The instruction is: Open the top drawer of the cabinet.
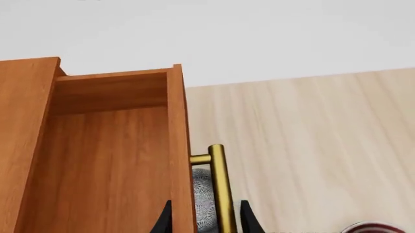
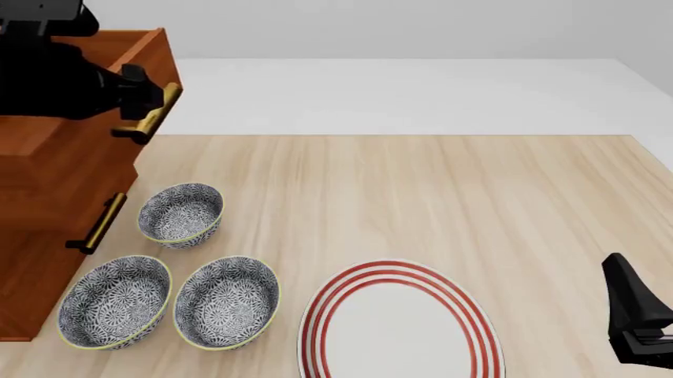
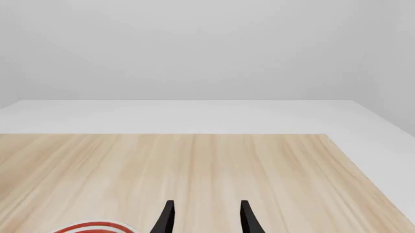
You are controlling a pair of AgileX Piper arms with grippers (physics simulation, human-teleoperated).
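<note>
The cabinet (image 2: pixel 42 236) stands at the table's left edge. Its top drawer (image 2: pixel 147 63) is pulled out toward the table's middle, and the left wrist view looks down into its bare wooden inside (image 1: pixel 110 160). The drawer's brass handle (image 2: pixel 147 118) (image 1: pixel 220 189) sits between the black fingers of my left gripper (image 2: pixel 142 90) (image 1: pixel 206 221). Those fingers stand apart on either side of the bar, open. My right gripper (image 2: pixel 626 291) (image 3: pixel 206 218) is open with nothing in it, low at the table's right front, far from the cabinet.
Three grey patterned bowls (image 2: pixel 181 214) (image 2: pixel 116 301) (image 2: pixel 226 301) sit in front of the cabinet, below the pulled-out drawer. A red-ringed white plate (image 2: pixel 399 323) lies at the front middle. The middle drawer's handle (image 2: pixel 100 223) shows lower down.
</note>
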